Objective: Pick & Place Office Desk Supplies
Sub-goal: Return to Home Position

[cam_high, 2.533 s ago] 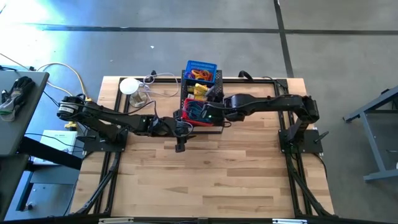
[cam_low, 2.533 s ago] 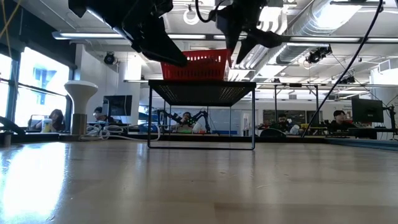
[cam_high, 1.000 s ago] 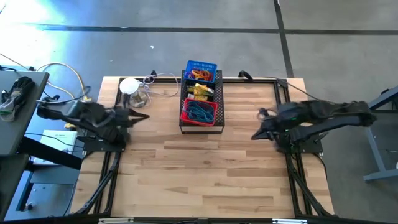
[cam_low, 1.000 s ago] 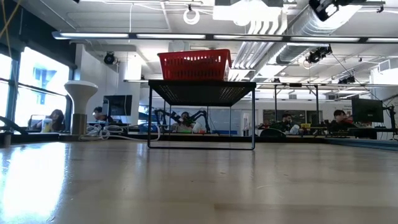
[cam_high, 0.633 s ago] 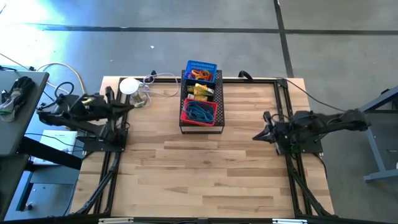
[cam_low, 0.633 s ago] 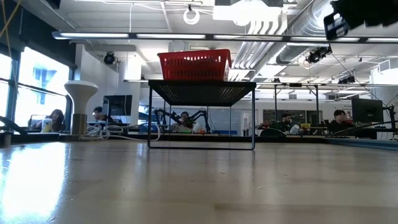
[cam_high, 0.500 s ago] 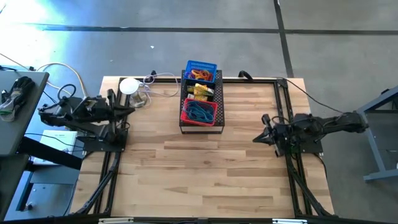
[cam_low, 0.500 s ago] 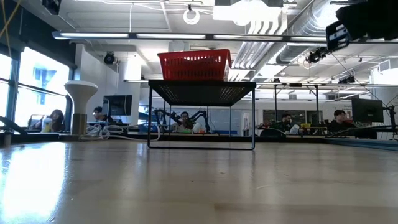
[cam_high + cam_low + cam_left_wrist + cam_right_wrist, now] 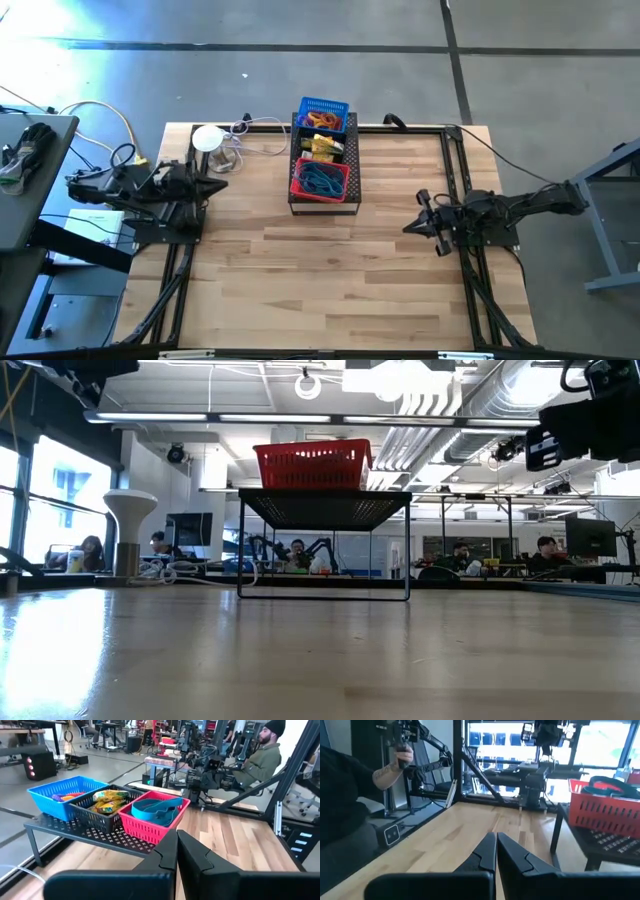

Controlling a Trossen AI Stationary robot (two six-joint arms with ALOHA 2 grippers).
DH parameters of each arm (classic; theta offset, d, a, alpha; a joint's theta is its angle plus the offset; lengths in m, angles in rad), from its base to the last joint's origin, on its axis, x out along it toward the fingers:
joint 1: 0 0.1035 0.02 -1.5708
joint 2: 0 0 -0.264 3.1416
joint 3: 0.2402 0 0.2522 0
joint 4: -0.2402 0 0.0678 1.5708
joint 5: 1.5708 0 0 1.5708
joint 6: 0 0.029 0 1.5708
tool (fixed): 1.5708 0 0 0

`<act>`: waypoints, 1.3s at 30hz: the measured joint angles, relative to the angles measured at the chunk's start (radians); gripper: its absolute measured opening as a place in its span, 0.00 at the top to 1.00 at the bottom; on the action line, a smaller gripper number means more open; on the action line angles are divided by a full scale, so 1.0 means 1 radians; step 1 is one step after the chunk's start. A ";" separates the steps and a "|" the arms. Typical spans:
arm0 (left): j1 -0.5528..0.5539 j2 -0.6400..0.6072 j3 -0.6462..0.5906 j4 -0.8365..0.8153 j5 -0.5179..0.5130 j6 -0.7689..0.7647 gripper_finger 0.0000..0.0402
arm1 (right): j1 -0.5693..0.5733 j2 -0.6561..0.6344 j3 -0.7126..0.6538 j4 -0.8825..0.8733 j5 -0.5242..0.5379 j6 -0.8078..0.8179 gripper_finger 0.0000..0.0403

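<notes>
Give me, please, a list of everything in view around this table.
Table: one, light wood, under both arms.
Shelf: one, black mesh, back middle of the table.
Blue bin: one, blue, shelf's far end.
Black bin: one, black, shelf's middle.
Red bin: one, red, shelf's near end.
Small items: several, orange and yellow, in the blue bin.
Packs: a few, yellow, in the black bin.
Bands: several, teal, in the red bin.
Stand: one, white, back left of the table.
Cables: a few, white, beside the stand.
Person: one, olive top, seated beyond the right arm.
Left claw: one, dark, shut, at the table's left edge.
Right claw: one, dark, shut, at the right edge.
</notes>
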 joint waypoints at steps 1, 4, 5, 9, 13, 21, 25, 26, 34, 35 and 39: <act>0.000 0.000 -0.004 0.000 0.000 -0.003 1.00 | 0.000 -0.003 0.000 0.000 0.000 -0.010 1.00; 0.000 0.000 -0.030 0.016 0.000 -0.013 1.00 | 0.000 -0.005 0.000 -0.023 0.000 -0.028 1.00; 0.000 0.000 -0.045 0.031 0.001 -0.015 1.00 | 0.000 -0.005 0.000 -0.037 0.001 -0.029 1.00; 0.000 0.000 -0.117 0.083 0.051 -0.012 1.00 | 0.000 -0.003 0.000 -0.127 0.051 -0.031 1.00; -0.001 0.000 -0.204 0.197 0.079 0.005 1.00 | 0.000 0.002 0.000 -0.178 0.121 -0.033 1.00; -0.001 0.000 -0.375 0.457 0.311 0.113 1.00 | 0.000 0.006 0.000 -0.173 0.149 -0.031 1.00; -0.001 0.000 -0.455 0.570 0.312 0.166 1.00 | 0.000 0.006 -0.001 -0.173 0.149 -0.031 1.00; -0.001 0.000 -0.471 0.582 0.312 0.173 1.00 | 0.000 0.006 -0.001 -0.173 0.150 -0.031 1.00; 0.000 0.000 -0.581 0.737 0.313 0.263 1.00 | 0.000 0.006 -0.001 -0.173 0.150 -0.031 1.00; 0.003 -0.001 -0.584 0.719 0.310 0.263 1.00 | 0.000 0.006 -0.001 -0.174 0.150 -0.031 1.00; 0.021 0.000 -0.586 0.648 0.299 0.268 1.00 | 0.000 0.006 -0.001 -0.174 0.150 -0.031 1.00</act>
